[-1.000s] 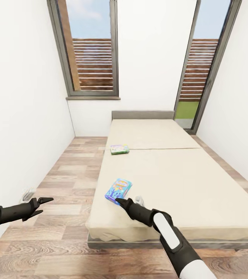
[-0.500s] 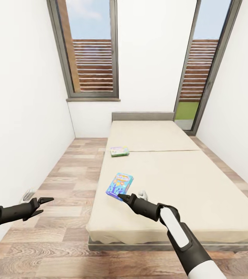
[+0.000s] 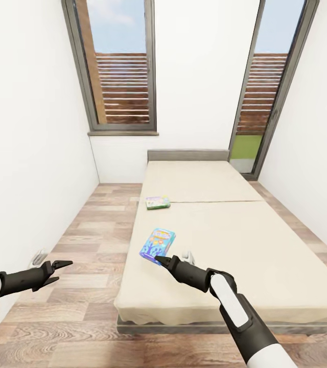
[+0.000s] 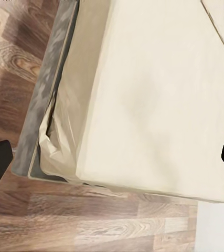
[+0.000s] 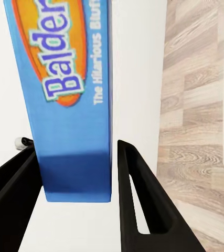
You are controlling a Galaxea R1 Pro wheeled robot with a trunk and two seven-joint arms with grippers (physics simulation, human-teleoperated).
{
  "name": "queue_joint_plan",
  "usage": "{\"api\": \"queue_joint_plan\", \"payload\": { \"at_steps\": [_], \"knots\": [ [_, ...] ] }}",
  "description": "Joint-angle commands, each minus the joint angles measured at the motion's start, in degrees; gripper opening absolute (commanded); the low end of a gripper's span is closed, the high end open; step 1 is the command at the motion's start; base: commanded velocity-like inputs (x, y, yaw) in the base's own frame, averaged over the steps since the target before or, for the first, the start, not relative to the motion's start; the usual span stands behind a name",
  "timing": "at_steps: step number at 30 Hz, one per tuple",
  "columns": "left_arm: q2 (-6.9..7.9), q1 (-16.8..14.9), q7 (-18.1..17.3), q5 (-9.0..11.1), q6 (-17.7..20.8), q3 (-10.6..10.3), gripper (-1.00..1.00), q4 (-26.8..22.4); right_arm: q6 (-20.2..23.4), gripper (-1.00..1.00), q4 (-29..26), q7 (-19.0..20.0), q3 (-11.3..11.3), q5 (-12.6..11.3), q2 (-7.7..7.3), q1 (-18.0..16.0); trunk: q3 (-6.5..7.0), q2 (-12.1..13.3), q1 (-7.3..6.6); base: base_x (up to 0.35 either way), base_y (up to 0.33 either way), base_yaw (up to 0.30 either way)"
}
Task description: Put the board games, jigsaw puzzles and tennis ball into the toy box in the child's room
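— Two board games on the bed (image 3: 225,225), correct?

— I can confirm only the green one. From my head view the blue board game (image 3: 157,244) is at my right gripper (image 3: 159,260), near the bed's left edge, and I cannot tell whether it is held or rests on the bed; the green board game (image 3: 158,202) sits farther up the mattress, toward 12 o'clock, well apart from the first.

— How do the fingers stand?

— On the right they are apart. In the right wrist view the blue box's end sits between the two dark fingers (image 5: 140,210) (the lettering on its side reads "Balder..."), and I cannot tell whether they hold it. The left gripper (image 3: 61,266) hangs over the wooden floor (image 3: 92,235) at about 9 o'clock from the bed, fingers apart, holding nothing; its wrist camera looks down on the bed's corner and the grey bed frame (image 4: 43,113).
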Motion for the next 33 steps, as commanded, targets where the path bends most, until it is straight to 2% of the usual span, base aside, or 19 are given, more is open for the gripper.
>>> {"api": "queue_joint_plan", "payload": {
  "at_steps": [1, 6, 12, 18, 24, 33],
  "knots": [
    [-0.01, -0.04, -0.04, 0.13, 0.43, 0.11, 1.00, 0.03, 0.11, -1.00, -0.07, 0.22, -0.13, 0.26, -0.06, -0.05, 0.13, 0.39, -0.23, 0.000, 0.000, 0.000],
    [-0.16, -0.04, -0.04, 0.10, 0.36, 0.10, 1.00, 0.03, 0.32, -1.00, -0.27, -0.30, -0.08, 0.30, -0.43, -0.10, 1.03, 2.40, -1.33, 0.000, 0.000, 0.000],
    [-0.18, -0.04, 0.16, -0.01, 0.32, 0.10, 1.00, 0.01, 1.14, -1.00, -0.29, -3.03, -0.42, 0.77, -0.81, -0.73, 2.11, 4.80, -2.65, 0.000, 0.000, 0.000],
    [-0.18, -0.04, 0.58, -0.21, 0.34, 0.05, 1.00, 0.02, 1.08, -1.00, -0.53, -2.67, -0.59, 0.74, -1.97, 0.04, 3.18, 7.21, -3.96, 0.000, 0.000, 0.000],
    [-0.19, -0.04, 0.79, -0.30, 0.43, 0.01, 1.00, 0.02, 1.00, -1.00, -0.77, -2.52, -0.60, 0.72, -2.27, 0.14, 4.26, 9.61, -5.28, 0.000, 0.000, -0.009],
    [0.14, -0.04, 0.14, -0.18, 0.86, 0.04, 1.00, 0.00, 1.03, -1.00, -1.33, -2.33, -0.70, 0.71, -2.39, 0.15, 5.88, 13.22, -7.26, 0.000, 0.000, -0.230]
  ]
}}
